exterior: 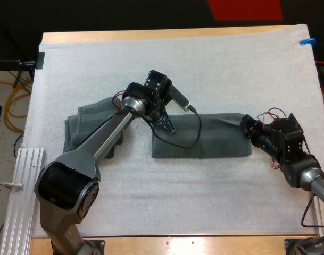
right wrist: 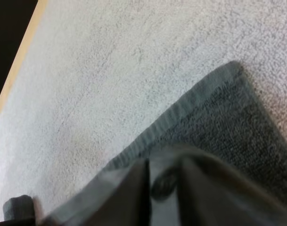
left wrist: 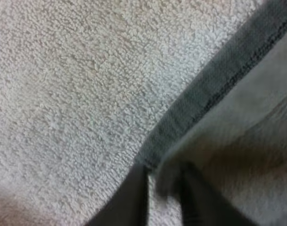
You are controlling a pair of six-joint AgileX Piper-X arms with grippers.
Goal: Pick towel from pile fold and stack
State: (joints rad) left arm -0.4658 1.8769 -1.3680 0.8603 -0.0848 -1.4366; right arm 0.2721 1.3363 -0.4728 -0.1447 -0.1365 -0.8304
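A dark grey-green towel [exterior: 204,139] lies spread as a flat rectangle on the white mat [exterior: 177,64], right of centre. My left gripper [exterior: 167,126] sits at its far left corner. In the left wrist view the gripper [left wrist: 164,200] is shut on the towel [left wrist: 247,122], with a fold of the hem between the fingers. My right gripper [exterior: 247,126] is at the far right corner. The right wrist view shows it [right wrist: 162,190] shut on the towel's edge [right wrist: 228,122]. A stack of folded towels lies to the left, partly hidden under my left arm.
An aluminium rail [exterior: 21,186] runs along the table's left side near the front. Cables lie on the floor [exterior: 15,101] beyond the left edge. Bare mat stretches in front of the towel [exterior: 193,196] and behind it.
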